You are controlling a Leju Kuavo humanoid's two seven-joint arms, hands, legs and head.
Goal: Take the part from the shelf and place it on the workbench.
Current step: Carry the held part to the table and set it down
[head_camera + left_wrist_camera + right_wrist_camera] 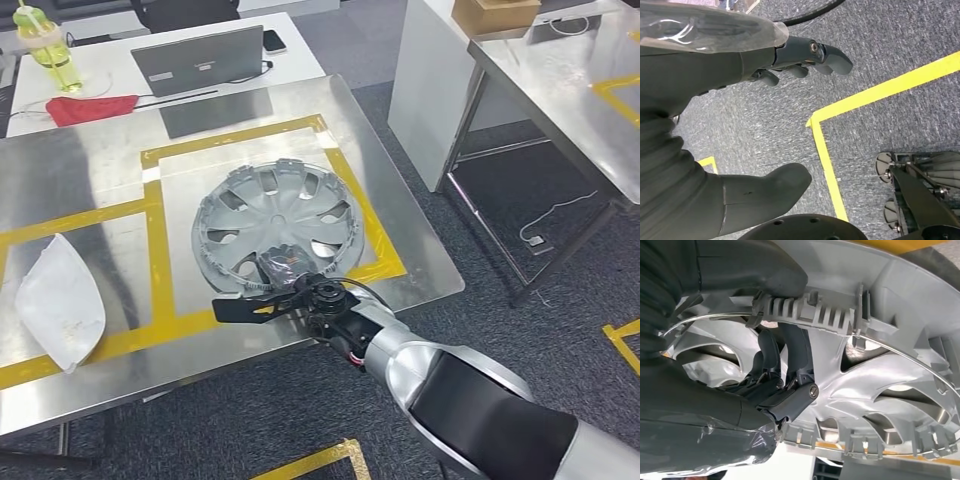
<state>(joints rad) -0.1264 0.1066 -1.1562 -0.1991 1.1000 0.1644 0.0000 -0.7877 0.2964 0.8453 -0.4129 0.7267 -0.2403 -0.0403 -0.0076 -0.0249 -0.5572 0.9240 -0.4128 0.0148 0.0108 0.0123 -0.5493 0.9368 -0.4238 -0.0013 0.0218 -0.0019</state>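
Observation:
A silver wheel cover lies flat, inner side up, inside the yellow-taped rectangle on the steel workbench. My right hand reaches in over the near edge of the table and grips the cover's near rim. In the right wrist view the dark fingers curl over the ribbed rim of the wheel cover, with the thumb on the rim's other side. My left hand hangs over the grey carpet, thumb and fingers apart, holding nothing.
A white plastic shell lies on the workbench's left part. Behind it is a white desk with a laptop, a red cloth and a bottle. A second steel table stands at the right. Yellow tape marks the floor.

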